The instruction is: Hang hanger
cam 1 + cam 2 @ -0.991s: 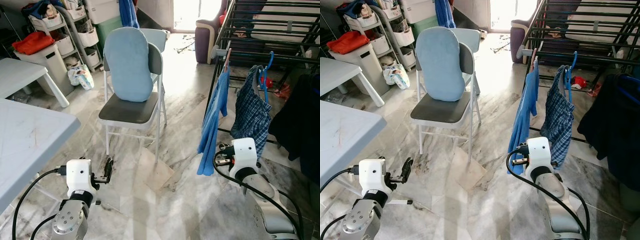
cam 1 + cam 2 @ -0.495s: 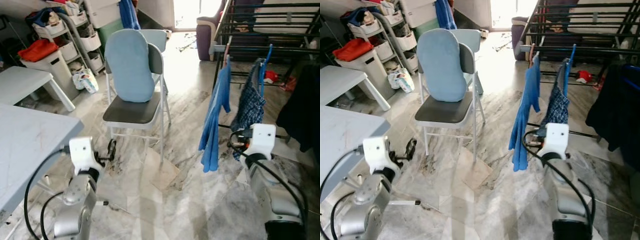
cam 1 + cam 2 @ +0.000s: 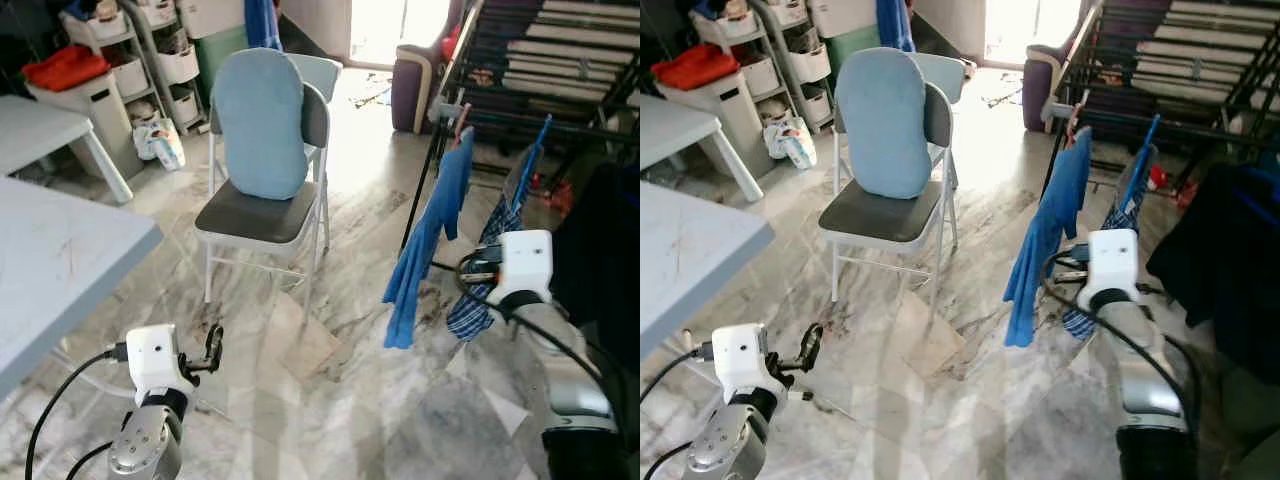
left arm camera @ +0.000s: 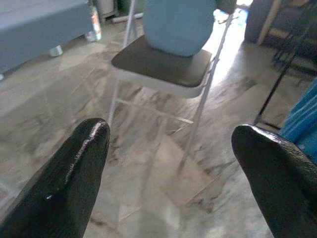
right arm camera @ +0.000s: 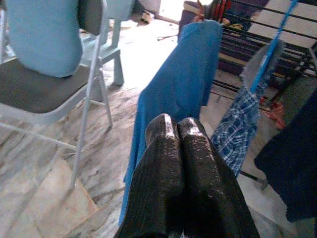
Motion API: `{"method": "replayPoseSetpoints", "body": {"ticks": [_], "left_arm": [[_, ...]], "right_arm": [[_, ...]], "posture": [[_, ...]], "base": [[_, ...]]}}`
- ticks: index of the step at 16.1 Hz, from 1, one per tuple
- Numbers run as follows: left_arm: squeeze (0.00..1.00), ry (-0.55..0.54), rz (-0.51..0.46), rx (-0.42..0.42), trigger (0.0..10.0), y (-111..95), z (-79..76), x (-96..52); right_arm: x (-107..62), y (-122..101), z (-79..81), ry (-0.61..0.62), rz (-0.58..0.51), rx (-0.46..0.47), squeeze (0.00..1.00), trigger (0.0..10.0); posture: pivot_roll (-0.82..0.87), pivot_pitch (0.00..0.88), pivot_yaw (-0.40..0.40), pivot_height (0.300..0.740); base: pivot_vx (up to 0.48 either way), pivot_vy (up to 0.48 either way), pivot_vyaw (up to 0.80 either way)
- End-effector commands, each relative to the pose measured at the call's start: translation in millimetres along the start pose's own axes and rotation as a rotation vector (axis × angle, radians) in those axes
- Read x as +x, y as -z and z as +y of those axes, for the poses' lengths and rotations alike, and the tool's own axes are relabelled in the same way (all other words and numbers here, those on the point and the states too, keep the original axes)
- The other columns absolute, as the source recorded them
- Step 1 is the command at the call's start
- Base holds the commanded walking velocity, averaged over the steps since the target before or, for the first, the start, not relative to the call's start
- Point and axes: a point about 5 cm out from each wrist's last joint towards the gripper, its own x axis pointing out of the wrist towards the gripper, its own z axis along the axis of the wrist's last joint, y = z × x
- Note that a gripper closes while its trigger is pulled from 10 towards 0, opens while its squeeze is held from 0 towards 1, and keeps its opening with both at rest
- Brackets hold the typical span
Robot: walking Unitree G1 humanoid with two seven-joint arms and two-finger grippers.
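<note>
A blue hanger (image 3: 540,136) carrying a plaid shirt (image 5: 241,130) hangs from a rail of the black drying rack (image 3: 520,108). A blue shirt (image 3: 432,225) hangs beside it on the same rack. My right gripper (image 5: 176,126) is raised in front of these two garments, shut with nothing between its fingers, a little apart from the cloth. My left gripper (image 4: 168,134) is low over the marble floor on the left. It stands open and empty, pointing toward the folding chair (image 3: 262,215).
The grey folding chair holds a light blue cushion (image 3: 260,125). A white table (image 3: 50,250) juts in at the left, with storage shelves (image 3: 120,60) behind it. A dark garment (image 3: 610,250) hangs at the far right. Open marble floor lies between chair and rack.
The camera has shifted. My left arm has dropped lower than half a second ago. My right gripper stays shut near the plaid shirt.
</note>
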Motion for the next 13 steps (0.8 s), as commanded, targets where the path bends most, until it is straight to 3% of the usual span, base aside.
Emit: {"method": "replayPoseSetpoints", "body": {"ticks": [1, 4, 6, 10, 13], "left_arm": [[0.0, 0.028, -0.016, 0.005, 10.0, -6, -3.7, 1.1], [0.0, 0.087, -0.042, 0.018, 10.0, -17, -11.3, 10.6], [0.0, 0.068, -0.039, 0.007, 10.0, -17, -5.7, 13.2], [0.0, 0.057, 0.003, -0.051, 10.0, -8, -7.8, 14.9], [0.0, 0.09, 0.015, -0.056, 10.0, -9, -15.2, 19.0]], "right_arm": [[-1.3, 4, 3.4, -0.002, 0.016, -0.004, 0.0, 10.0], [-4.4, 4, 12.0, -0.01, 0.025, -0.034, 0.0, 10.0], [-7.8, 8, 16.9, -0.015, 0.015, -0.028, 0.0, 10.0], [-17.0, 18, 6.9, 0.059, 0.024, 0.048, 0.0, 10.0], [-18.8, 24, 2.4, 0.077, 0.043, 0.047, 0.0, 10.0]], "posture": [[-0.06, 0.009, -0.032, 0.74], [-0.08, 0.012, -0.062, 0.74], [-0.09, 0.013, 0.007, 0.74], [-0.11, 0.008, 0.07, 0.74], [-0.12, 0.01, 0.088, 0.74]], "base": [[0.0, 0.0, 0.0], [0.0, 0.0, 0.0], [0.0, 0.0, 0.0], [0.0, 0.0, 0.0], [0.0, 0.0, -0.69]]}}
